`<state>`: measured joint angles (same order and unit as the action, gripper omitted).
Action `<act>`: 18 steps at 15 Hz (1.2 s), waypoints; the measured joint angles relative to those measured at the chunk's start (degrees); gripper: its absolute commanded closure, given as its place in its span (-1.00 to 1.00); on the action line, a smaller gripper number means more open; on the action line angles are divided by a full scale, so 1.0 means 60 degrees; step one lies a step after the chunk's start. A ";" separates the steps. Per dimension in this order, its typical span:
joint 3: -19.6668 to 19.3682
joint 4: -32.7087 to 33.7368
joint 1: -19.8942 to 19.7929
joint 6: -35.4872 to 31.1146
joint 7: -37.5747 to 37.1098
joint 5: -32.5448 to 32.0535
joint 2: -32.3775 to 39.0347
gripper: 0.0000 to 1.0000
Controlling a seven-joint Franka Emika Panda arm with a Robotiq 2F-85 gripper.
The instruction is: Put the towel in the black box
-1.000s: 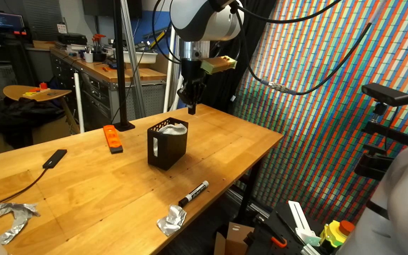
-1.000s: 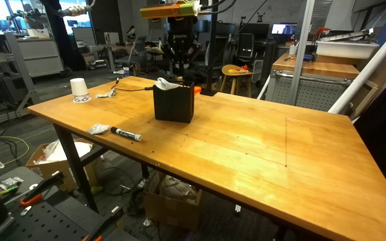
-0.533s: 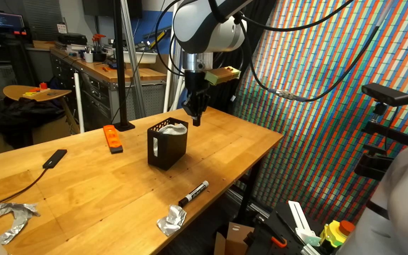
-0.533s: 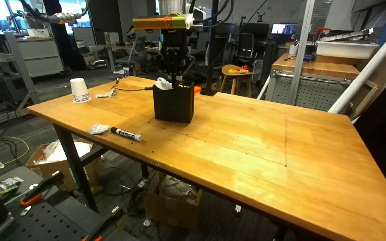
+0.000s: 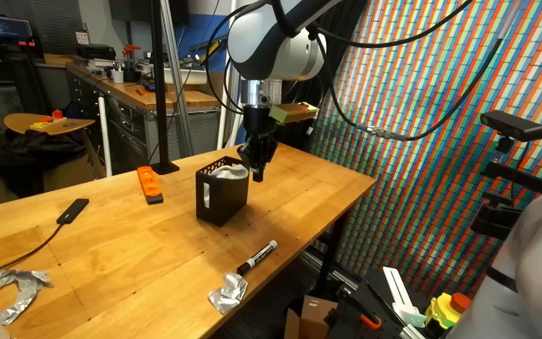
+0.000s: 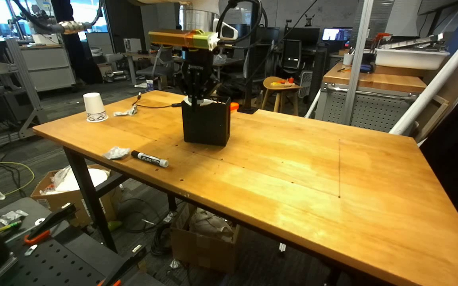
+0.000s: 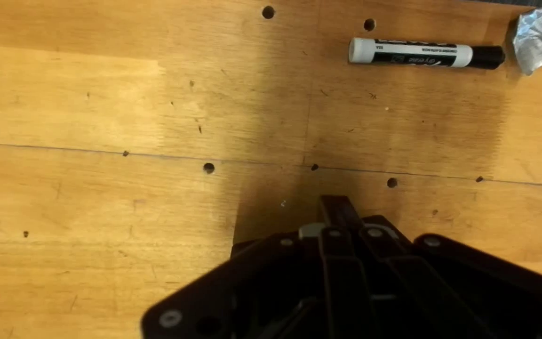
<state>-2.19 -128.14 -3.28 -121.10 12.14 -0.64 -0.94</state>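
Observation:
The black box point(image 5: 224, 202) stands upright on the wooden table in both exterior views point(image 6: 206, 125). A white-grey towel point(image 5: 230, 172) sits inside it, with its top bulging above the rim and a strip showing through the side slot. In an exterior view the towel point(image 6: 187, 101) is mostly hidden behind the gripper. My gripper point(image 5: 258, 176) points down right beside the box's rim; its tip point(image 6: 194, 107) overlaps the box's wall there. In the wrist view the fingers point(image 7: 336, 200) are together with nothing seen between them. The box's edge point(image 7: 243, 246) shows partly under the gripper; the rest is hidden.
A marker point(image 5: 257, 257) and crumpled foil point(image 5: 228, 292) lie near the table's edge. An orange level point(image 5: 149, 184), a black hub with cable point(image 5: 73, 211), more foil point(image 5: 25, 289) and a paper cup point(image 6: 94, 106) are also there. A black post point(image 5: 158, 94) stands at the table's back.
My gripper has come down from above to beside the box's rim, and shifted left in an exterior view. The box and the towel have not moved.

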 measured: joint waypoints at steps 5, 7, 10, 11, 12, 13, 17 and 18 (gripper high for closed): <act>0.0009 -0.0070 0.0066 -0.0426 0.0014 0.0654 0.0002 0.97; 0.0009 -0.0074 0.0066 -0.0738 0.0054 0.0978 0.0002 0.97; 0.0009 -0.0087 0.0066 -0.1103 0.0085 0.1296 0.0002 0.97; 0.0009 -0.0088 0.0066 -0.1167 0.0097 0.1361 0.0003 0.97; 0.0010 -0.0090 0.0068 -0.1238 0.0112 0.1408 0.0002 0.97; 0.0011 -0.0090 0.0073 -0.1284 0.0130 0.1447 0.0002 0.97; 0.0038 -0.0090 0.0113 -0.1446 0.0156 0.1488 0.0002 0.97; 0.0044 -0.0090 0.0127 -0.1464 0.0160 0.1489 0.0002 0.97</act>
<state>-1.92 -128.68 -2.52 -129.89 13.10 8.30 -0.93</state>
